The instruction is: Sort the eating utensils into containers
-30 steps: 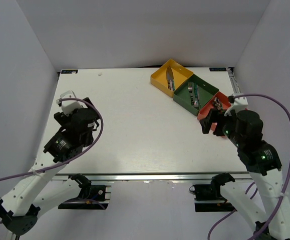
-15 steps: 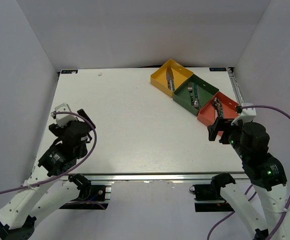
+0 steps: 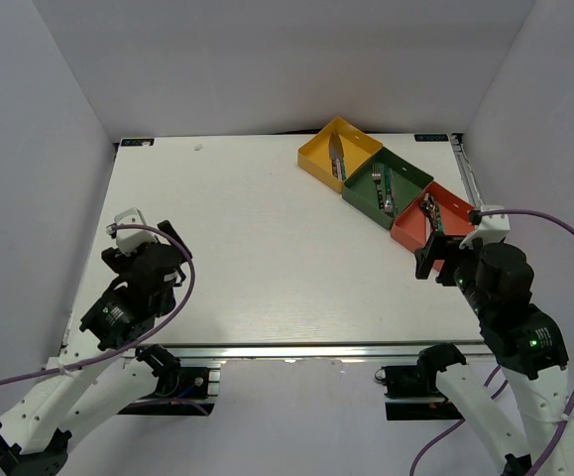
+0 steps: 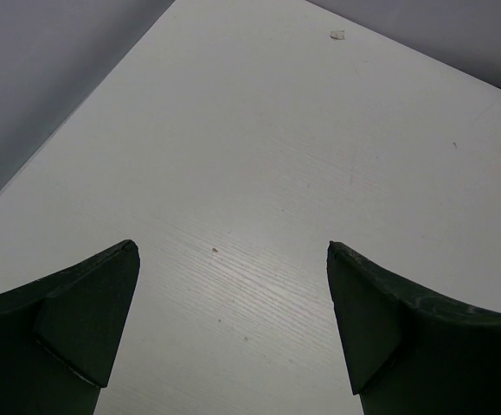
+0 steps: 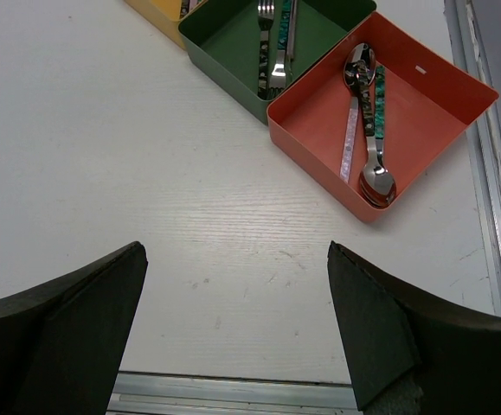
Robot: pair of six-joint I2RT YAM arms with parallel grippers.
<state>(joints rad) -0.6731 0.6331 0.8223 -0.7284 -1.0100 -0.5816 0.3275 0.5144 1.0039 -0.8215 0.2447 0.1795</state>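
Inside, red-orange tray (image 5: 427, 99) holds spoons (image 5: 377, 181), green tray (image 5: 228, 39) forks (image 5: 276, 71).

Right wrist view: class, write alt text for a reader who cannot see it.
Spoons lie in a red-orange tray, beside a dark green tray holding forks, on a white table. The right tool, open, frames the bottom edge.

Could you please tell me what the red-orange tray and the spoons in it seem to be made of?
The red-orange tray looks like matte moulded plastic: uniform colour, thin walls. The spoons seem to be polished metal, judging by their mirror-like bowls.
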